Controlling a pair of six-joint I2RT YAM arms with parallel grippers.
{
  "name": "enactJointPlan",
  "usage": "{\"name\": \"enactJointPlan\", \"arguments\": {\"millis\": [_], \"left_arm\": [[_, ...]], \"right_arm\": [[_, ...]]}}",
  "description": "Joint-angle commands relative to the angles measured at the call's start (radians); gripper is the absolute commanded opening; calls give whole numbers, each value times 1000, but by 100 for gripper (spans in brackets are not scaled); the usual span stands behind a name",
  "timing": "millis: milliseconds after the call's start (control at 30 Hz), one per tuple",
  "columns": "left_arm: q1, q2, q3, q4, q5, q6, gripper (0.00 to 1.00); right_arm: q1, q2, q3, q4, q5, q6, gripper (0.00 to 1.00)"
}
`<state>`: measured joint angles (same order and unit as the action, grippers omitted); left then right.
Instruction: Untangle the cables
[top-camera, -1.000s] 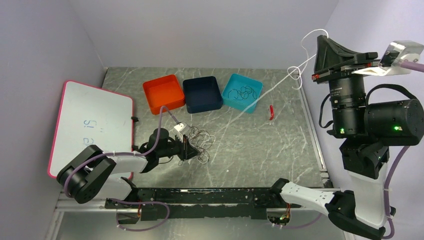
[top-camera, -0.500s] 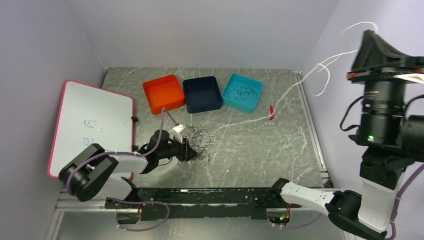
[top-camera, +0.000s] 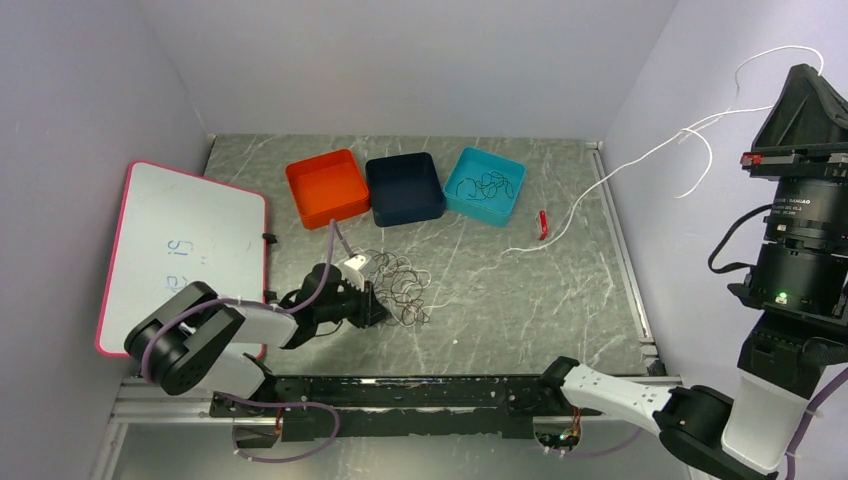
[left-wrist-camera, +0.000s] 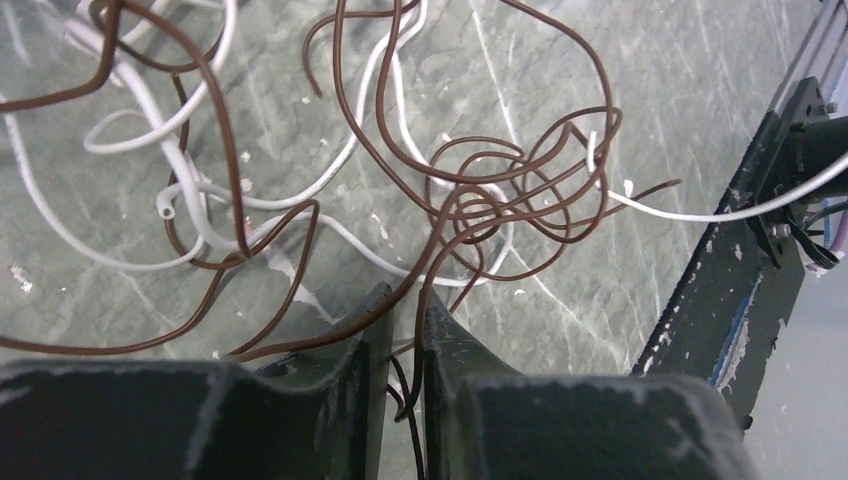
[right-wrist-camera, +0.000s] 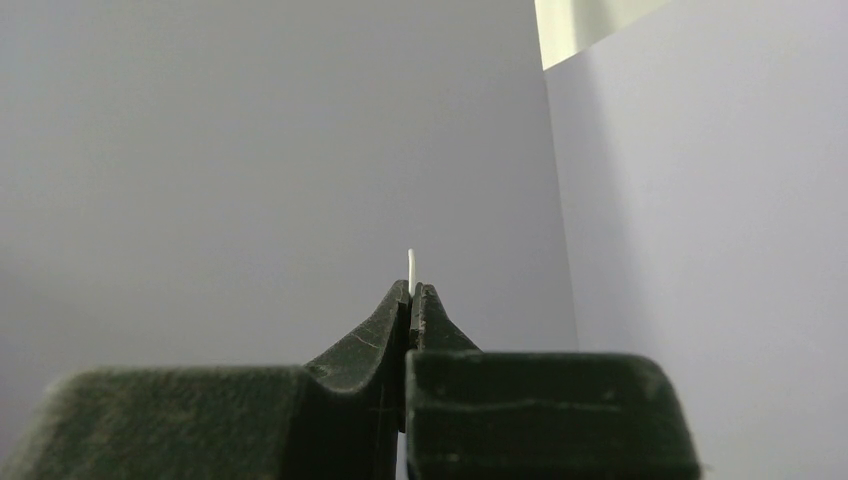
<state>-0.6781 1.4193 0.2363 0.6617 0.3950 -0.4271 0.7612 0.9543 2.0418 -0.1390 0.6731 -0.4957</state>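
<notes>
A tangle of brownish-red and white cables lies on the marble table in front of my left arm. My left gripper lies low at the tangle's left edge. In the left wrist view my left gripper is shut on a brownish-red cable that runs between the fingers, with white cable loops beyond. My right gripper is raised high at the far right. It is shut on a white cable that hangs down to the table. A loop of the white cable arcs above my right gripper.
An orange bin, a dark blue bin and a teal bin holding black cables stand in a row at the back. A small red object lies right of them. A pink-framed whiteboard lies at the left.
My right arm has risen and swung further right, drawing the white cable out; its tail has slid right across the table, away from the tangle. The left gripper has stayed at the tangle.
</notes>
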Motion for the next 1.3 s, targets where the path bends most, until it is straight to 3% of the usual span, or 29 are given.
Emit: {"name": "enactJointPlan", "arguments": {"millis": [0,100,233,400,533,667,800,967,1167,1267], "left_arm": [[-3,15,13,-32,-61,4,17],[-4,15,12,-34,-72,-5,7],[-4,-38,23,-66,-70,-6,9],[-4,-208,67,-196,-86,21,47],[-4,-353,117,-356,-138,50,58],[-3,-457,163,-484,-193,109,61],[-3,-485,210,-542,-234,124,61],[-2,-416,259,-554,-282,118,59],[-3,-265,317,-510,-258,103,58],[-3,-229,339,-501,-253,103,59]], "right_arm": [[4,-2,13,27,15,-29,0],[4,-6,5,-1,12,-2,0],[4,0,0,-123,-18,114,0],[4,8,-69,-274,-118,292,0],[4,-8,-147,-292,-152,353,0],[5,-2,-183,-346,-128,394,0],[4,-1,-251,-475,-5,492,0],[4,-28,-398,-689,100,744,0],[4,-69,-642,-850,88,1039,0],[3,-33,-701,-915,54,1107,0]]}}
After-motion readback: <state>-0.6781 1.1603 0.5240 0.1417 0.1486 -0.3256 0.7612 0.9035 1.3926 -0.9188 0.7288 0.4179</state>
